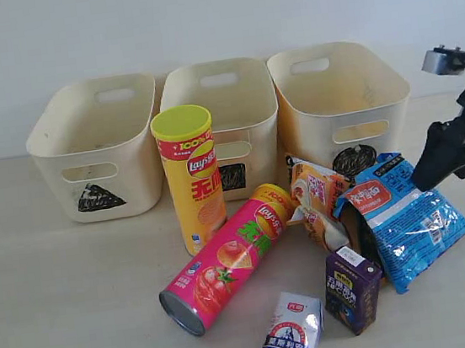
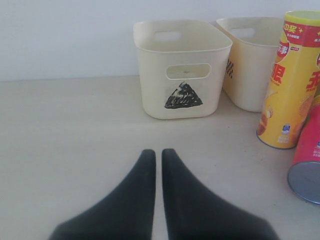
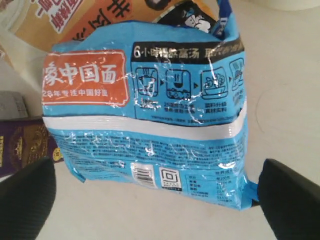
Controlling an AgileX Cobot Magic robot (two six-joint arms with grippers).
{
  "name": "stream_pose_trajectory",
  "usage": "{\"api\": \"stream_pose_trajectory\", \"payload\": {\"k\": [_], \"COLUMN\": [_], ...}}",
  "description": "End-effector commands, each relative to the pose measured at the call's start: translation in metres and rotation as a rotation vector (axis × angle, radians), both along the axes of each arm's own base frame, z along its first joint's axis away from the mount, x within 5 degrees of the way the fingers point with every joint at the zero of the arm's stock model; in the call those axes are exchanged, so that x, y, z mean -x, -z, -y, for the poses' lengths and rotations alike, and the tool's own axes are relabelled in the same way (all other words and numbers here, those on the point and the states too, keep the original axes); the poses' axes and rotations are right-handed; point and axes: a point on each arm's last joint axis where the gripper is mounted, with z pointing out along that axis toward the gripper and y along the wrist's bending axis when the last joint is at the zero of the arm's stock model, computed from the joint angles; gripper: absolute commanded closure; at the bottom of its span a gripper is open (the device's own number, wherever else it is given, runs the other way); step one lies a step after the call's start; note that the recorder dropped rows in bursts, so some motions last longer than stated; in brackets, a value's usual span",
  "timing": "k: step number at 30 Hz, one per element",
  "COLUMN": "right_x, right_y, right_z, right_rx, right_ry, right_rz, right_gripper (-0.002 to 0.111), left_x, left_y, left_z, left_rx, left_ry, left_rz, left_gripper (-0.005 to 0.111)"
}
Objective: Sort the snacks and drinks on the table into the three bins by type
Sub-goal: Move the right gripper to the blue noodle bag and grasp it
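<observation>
Exterior view: the snack cluster sits on the counter (image 1: 63,314) in front of the bins. The yellow chip tube (image 1: 191,179) stands upright, lid on, in front of the gap between the two leftmost bins. The pink chip tube (image 1: 230,259) lies on its side, metal base toward the camera, with its far end near the orange packet (image 1: 320,197). The blue packet (image 1: 403,217) lies flat to the right, its upper edge over the orange one. The purple carton (image 1: 353,289) stands upright just beside the blue packet's near corner. The white-and-blue carton (image 1: 290,332) lies at the frame's lower edge, partly cut off.

Behind them, three cream bins stand in a row, side by side: the triangle bin (image 1: 53,166), the square bin (image 1: 248,129) and the circle bin (image 1: 320,129).

Right wrist view: the right fingers (image 3: 292,200) are spread wide, one on each side of the blue packet's barcode end, and hold nothing. Contact with the foil cannot be told.

Left wrist view: the left fingers (image 2: 142,200) are pressed together with only a thin slit between them, nothing gripped. They hang over bare counter, facing the triangle bin.
</observation>
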Motion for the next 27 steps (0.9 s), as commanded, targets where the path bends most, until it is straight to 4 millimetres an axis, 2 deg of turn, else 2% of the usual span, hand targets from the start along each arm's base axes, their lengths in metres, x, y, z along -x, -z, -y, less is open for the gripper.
{"api": "stream_pose_trajectory", "payload": {"k": [1,5,18,22,24,26,27], "right_x": [-0.004,-0.01,-0.014,-0.016,-0.016,-0.016,-0.016], "right_y": [0.016,0.028,0.065,0.067,0.067,0.068,0.068], "right_z": [0.002,0.004,-0.004,-0.003,-0.003,-0.003,-0.003], "right_rx": [-0.037,-0.023,-0.142,-0.132,-0.132,-0.129,-0.129], "right_ry": [-0.071,-0.062,-0.076,-0.063,-0.063,-0.06,-0.06], "right_rz": [0.004,0.019,-0.061,-0.054,-0.054,-0.05,-0.05], "right_gripper": [0.004,0.004,0.004,0.007,0.018,0.037,0.055], "left_x": [0.0,0.0,0.0,0.0,0.0,0.0,0.0], "left_y": [0.0,0.0,0.0,0.0,0.0,0.0,0.0], "left_z": [0.0,0.0,0.0,0.0,0.0,0.0,0.0], "left_rx": [0.012,0.012,0.013,0.013,0.013,0.012,0.012], "left_ry": [-0.004,-0.004,-0.004,-0.004,-0.004,-0.004,-0.004], "left_rz": [0.006,0.006,0.008,0.008,0.008,0.006,0.006], "left_gripper": [0.103,0.103,0.103,0.103,0.103,0.103,0.103]}}
